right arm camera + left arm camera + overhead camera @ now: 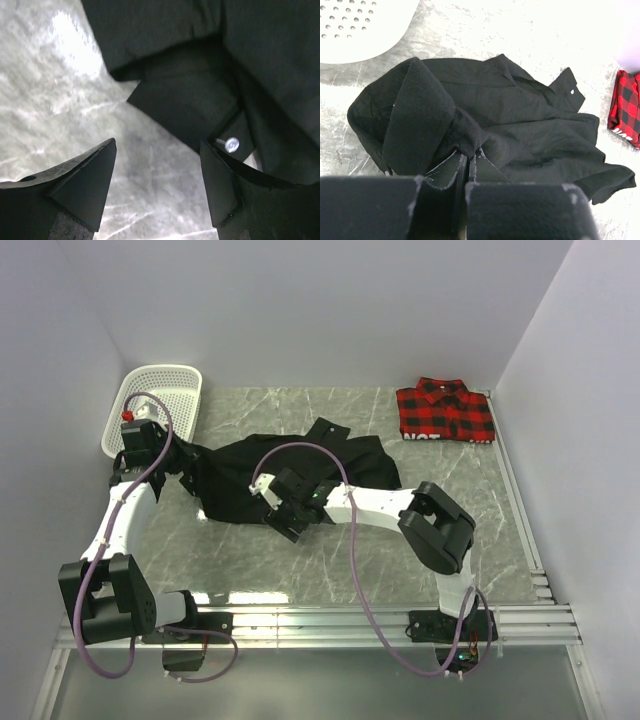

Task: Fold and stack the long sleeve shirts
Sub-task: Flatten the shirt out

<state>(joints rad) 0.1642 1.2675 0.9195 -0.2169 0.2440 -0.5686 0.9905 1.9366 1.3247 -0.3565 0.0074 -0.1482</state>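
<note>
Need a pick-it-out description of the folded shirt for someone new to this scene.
Go to the far right corner of the marble table. The plaid shirt lies there, neatly folded. Its red-and-black check sets it apart from the plain black shirt sprawled unfolded mid-table.

"That black shirt (520, 115), is it matt?"
"Yes, soft woven cloth, dull all over. Only its little button (231, 145) shines."
"And the table (260, 555)?"
"Smooth, marble-patterned, catching glare. The basket (175, 390) looks like white perforated plastic, and the plaid shirt (445, 410) is flat, unshiny cloth."
</note>
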